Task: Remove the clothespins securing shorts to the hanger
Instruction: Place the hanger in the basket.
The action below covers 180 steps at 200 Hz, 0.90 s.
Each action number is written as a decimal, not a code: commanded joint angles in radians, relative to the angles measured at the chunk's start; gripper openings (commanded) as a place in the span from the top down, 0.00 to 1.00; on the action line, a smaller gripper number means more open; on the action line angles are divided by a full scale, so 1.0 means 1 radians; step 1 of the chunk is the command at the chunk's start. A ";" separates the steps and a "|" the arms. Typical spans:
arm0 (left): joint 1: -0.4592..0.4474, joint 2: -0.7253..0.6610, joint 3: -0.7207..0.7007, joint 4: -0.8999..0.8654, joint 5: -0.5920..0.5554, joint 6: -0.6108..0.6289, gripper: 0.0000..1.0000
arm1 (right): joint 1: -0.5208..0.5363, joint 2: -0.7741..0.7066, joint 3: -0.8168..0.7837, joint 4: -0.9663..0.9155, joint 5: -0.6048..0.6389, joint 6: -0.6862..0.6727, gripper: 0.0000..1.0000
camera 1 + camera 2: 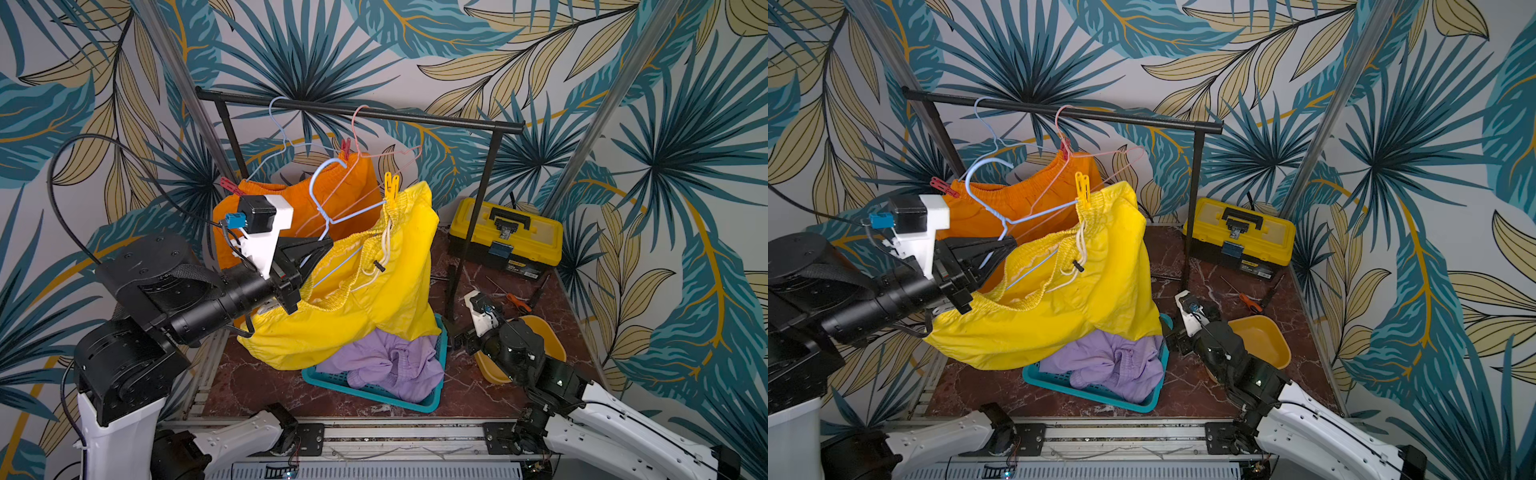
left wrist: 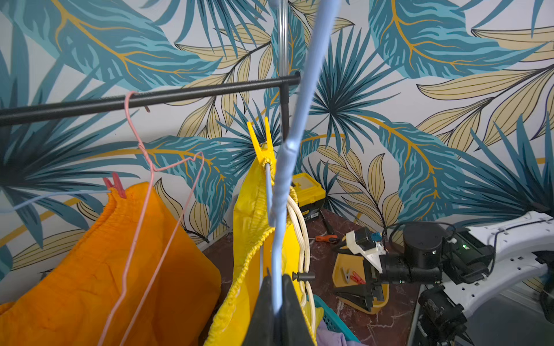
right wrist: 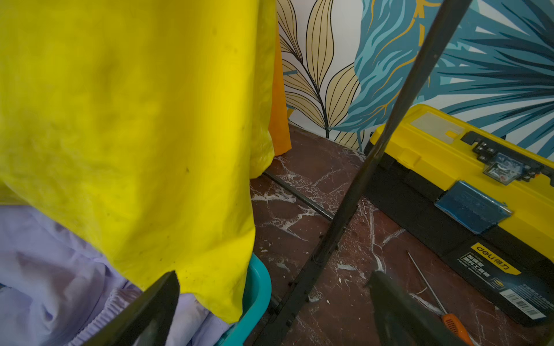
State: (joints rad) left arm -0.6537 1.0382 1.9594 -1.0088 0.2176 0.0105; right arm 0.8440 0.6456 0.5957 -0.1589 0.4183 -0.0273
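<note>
- One black metal garment rail (image 1: 436, 118) stands on the dark marbled floor.
- Three pairs of shorts:
  - The bright yellow elastic-waist shorts (image 1: 374, 299) hang by both corners of the waistband, and their hem drapes over the basket.
  - The bright orange shorts (image 1: 357, 187) hang behind them.
  - The crumpled lilac shorts (image 1: 386, 365) lie in the basket.
- One yellow-and-black plastic toolbox (image 1: 505, 237) sits by the back wall.
- One teal mesh plastic basket (image 3: 257, 287).
- One shallow yellow plastic tub (image 1: 1262, 336) sits just beside the right arm.
- Two grippers:
  - The left gripper (image 1: 326, 245) is clamped on the wire of the loose hanger.
  - The right gripper (image 3: 274, 275) hangs low beside the basket, jaws spread wide and holding nothing.
- Three wire hangers:
  - The pale-blue loose hanger (image 2: 289, 155) is off the rail and carries the yellow shorts.
  - A second pale-blue hanger (image 1: 271, 114) is on the rail.
  - A pink hanger (image 2: 147, 155) is also on the rail.
- Six plastic clothespins:
  - Two red ones (image 1: 345, 147) (image 1: 229, 187) grip the orange waistband.
  - One yellow clothespin (image 1: 392, 186) and a grey one grip the yellow waistband.
  - A grey one (image 2: 346, 274) and a red one (image 2: 357, 278) lie in the tub.
</note>
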 commanded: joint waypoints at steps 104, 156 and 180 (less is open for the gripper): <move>-0.003 -0.181 -0.703 0.044 0.217 0.082 1.00 | 0.000 -0.046 0.086 -0.027 -0.428 0.054 0.01; -0.001 -0.220 -0.799 0.080 0.277 0.200 1.00 | -0.077 0.110 0.099 0.065 -0.676 0.075 0.08; -0.001 -0.204 -0.784 0.079 0.266 0.232 1.00 | -0.128 0.154 0.102 0.134 -0.769 0.099 0.11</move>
State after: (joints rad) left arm -0.6537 0.8314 1.1683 -0.9825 0.4683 0.1734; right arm 0.7582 0.7769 0.6773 -0.1257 -0.2012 0.0338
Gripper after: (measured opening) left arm 0.061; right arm 0.909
